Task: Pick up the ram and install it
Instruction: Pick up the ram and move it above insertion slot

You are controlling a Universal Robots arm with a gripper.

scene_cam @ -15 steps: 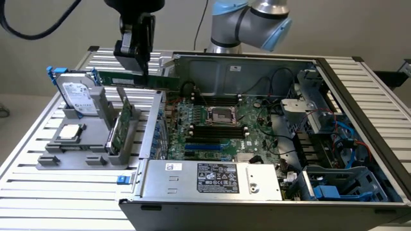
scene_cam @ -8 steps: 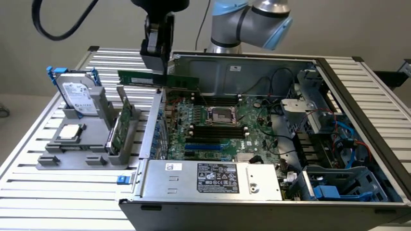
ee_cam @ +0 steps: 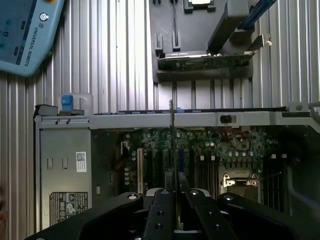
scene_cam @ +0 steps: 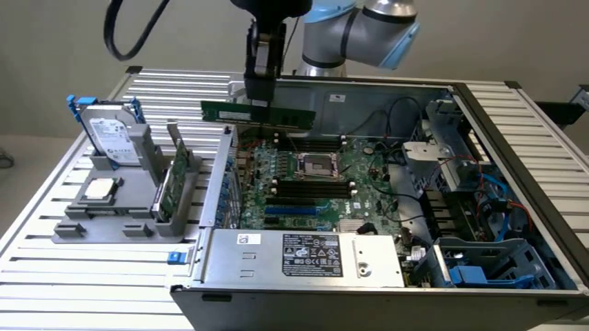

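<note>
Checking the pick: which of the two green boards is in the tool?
The long, narrow ram, clamped in the tool above the open case. The wider card stands in the grey holder.

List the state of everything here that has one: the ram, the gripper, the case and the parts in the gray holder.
ram, held in the air above the case, not in a slot.
gripper, shut on the ram's upper edge.
computer case, side open, motherboard exposed.
hard drive, standing upright in the gray holder.
expansion card, standing on edge in the holder.
processor, lying flat on the holder.
</note>
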